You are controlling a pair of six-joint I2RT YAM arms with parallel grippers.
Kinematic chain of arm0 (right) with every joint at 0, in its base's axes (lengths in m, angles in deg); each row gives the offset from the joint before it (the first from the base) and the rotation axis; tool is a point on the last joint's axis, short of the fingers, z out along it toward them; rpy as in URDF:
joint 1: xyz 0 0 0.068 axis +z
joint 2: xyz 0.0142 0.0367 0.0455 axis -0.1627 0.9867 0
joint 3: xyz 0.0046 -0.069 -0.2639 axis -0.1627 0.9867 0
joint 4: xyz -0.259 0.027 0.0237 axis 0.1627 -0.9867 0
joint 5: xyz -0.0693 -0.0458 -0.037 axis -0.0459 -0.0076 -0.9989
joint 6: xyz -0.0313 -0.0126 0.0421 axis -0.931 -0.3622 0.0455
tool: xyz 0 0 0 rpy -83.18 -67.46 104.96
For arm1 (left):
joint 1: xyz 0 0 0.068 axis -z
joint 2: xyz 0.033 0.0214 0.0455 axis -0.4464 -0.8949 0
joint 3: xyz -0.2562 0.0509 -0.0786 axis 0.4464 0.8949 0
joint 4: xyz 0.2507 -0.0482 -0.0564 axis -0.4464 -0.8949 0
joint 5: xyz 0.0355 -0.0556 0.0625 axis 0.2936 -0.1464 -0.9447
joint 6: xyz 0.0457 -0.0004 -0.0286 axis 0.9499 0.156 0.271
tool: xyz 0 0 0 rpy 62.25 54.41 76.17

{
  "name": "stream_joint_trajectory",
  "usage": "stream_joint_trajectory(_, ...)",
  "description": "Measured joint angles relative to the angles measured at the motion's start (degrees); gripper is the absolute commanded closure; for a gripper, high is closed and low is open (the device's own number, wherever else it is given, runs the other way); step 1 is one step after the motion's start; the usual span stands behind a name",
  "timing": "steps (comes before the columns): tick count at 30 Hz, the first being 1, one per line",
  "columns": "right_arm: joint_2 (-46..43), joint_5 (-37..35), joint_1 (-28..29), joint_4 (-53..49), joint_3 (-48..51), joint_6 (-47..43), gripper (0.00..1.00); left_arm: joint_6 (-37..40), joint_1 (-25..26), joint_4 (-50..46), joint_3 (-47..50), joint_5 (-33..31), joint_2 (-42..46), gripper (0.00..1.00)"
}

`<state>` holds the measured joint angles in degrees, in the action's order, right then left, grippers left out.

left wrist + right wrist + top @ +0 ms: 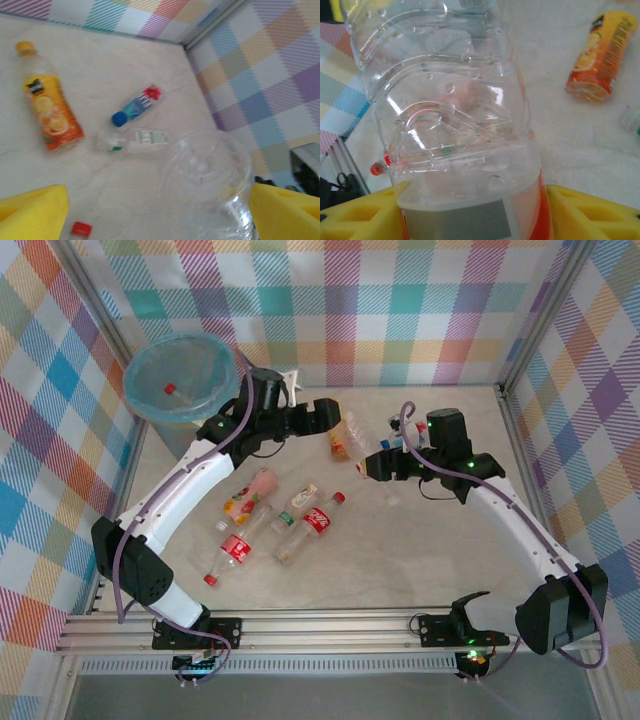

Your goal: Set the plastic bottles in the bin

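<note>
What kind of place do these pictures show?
Probably a robot test cell: a table fenced by aluminium rails, checked cloth hung as walls, and a left arm and right arm bolted at its near edge.

Far left on tabletop [430,560], bin [205,375]; before it, lying bottles [250,495]; between left end effector [332,422] and right end effector [366,468], one bottle [345,440].

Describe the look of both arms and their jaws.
Left arm and right arm have white shells with black joints. A mauve cable loops along each, and small green lights glow near the wrists. The jaws are bright yellow.
</note>
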<state>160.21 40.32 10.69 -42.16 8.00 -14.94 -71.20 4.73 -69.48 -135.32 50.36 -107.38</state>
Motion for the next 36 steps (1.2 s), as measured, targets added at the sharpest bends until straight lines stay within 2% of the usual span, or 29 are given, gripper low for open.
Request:
stream_joint_trajectory(7,-0.15,4.17,0.2,3.89,-1.05,2.12,0.37,-4.55,0.0,5.25,0.0,6.29,0.0,0.11)
stream_joint_trajectory(17,-0.13,6.99,1.27,6.71,-1.77,3.58,0.35,-6.43,0.07,8.76,-0.07,11.89,-1.73,0.17)
stream_joint_trajectory(24,-0.13,6.95,1.81,6.8,-1.77,3.61,0.33,-7.17,0.11,8.74,-0.63,13.07,-1.77,0.35)
stream_joint_trajectory(26,-0.13,6.88,1.92,6.8,-1.86,3.61,0.29,-7.19,0.11,8.61,-0.79,13.05,-1.77,0.37)
stream_joint_trajectory(31,-0.13,6.54,2.16,6.78,-4.0,4.83,0.09,-7.15,-0.07,7.02,-1.2,10.16,-1.2,0.39)
stream_joint_trajectory(36,0.17,5.44,2.49,7.3,-8.9,6.67,0.02,-5.92,-2.82,1.57,-5.11,4.7,-0.17,0.4)
